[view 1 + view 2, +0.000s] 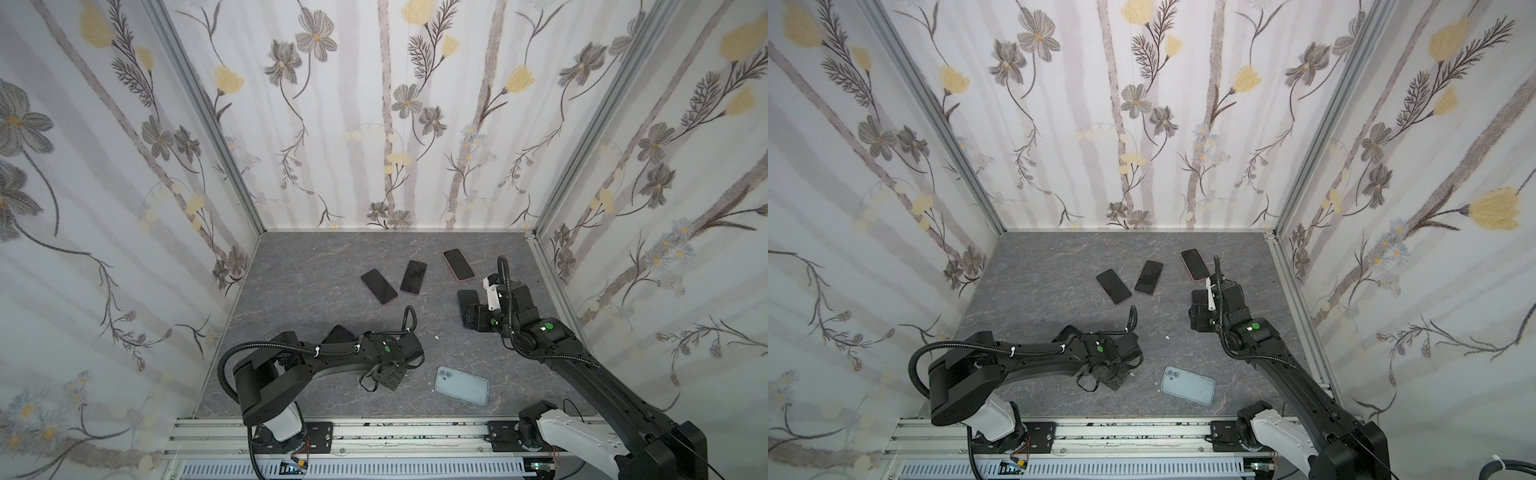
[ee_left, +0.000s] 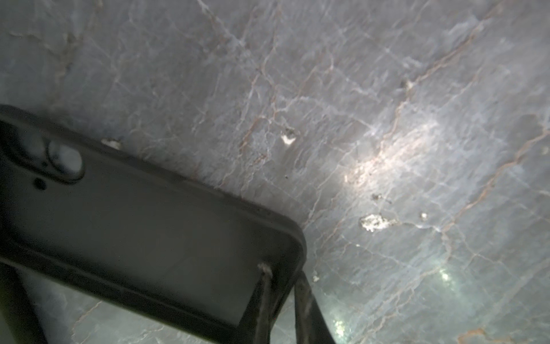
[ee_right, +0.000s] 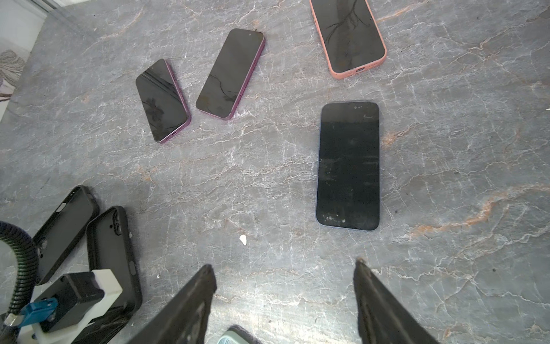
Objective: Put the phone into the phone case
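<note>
Spotting left gripper (image 1: 384,376) low over grey table (image 1: 291,291) in both top views, near light blue phone case (image 1: 461,385); right gripper (image 1: 471,319) partly hiding dark phone (image 1: 467,296). Left wrist: pinches black phone case (image 2: 134,214) by short end wall, one finger (image 2: 263,297) inside, one outside. Right wrist: hangs empty, fingers (image 3: 190,297) spread wide, just short of dark phone (image 3: 348,166) lying flat, screen up; pink-cased phone (image 3: 348,35) farther off.
</note>
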Motion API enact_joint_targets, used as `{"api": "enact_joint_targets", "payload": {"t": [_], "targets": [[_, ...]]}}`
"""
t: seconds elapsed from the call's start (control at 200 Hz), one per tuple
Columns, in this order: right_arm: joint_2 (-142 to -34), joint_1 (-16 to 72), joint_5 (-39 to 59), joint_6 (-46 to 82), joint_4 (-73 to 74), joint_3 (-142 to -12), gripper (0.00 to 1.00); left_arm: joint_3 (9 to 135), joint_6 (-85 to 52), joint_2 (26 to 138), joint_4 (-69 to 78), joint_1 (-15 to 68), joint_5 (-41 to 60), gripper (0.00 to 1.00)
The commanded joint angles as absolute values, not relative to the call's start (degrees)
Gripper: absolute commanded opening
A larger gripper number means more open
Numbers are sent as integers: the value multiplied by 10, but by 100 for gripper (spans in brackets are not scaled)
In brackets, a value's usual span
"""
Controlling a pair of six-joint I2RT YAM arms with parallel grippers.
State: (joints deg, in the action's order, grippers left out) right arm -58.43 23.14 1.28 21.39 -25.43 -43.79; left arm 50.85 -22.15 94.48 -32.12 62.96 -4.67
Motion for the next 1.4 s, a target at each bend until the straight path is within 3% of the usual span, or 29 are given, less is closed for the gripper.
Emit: {"api": "enact_joint_targets", "payload": {"t": [0.0,0.485,0.829,1.184,1.394], "targets": [[-584,232,19,217,-234,-436,73,520,-246,969,-251,623,0,13],[-596,226,-8,245,-250,-409,75,639,-353,1080,-133,568,94,13],[-616,199,-22,254,-262,-418,79,598,-504,1069,20,533,128,17],[-697,170,-33,228,-260,-466,87,577,-554,1003,81,514,117,52],[-796,162,-39,215,-251,-505,95,575,-495,927,41,488,74,59]]}}
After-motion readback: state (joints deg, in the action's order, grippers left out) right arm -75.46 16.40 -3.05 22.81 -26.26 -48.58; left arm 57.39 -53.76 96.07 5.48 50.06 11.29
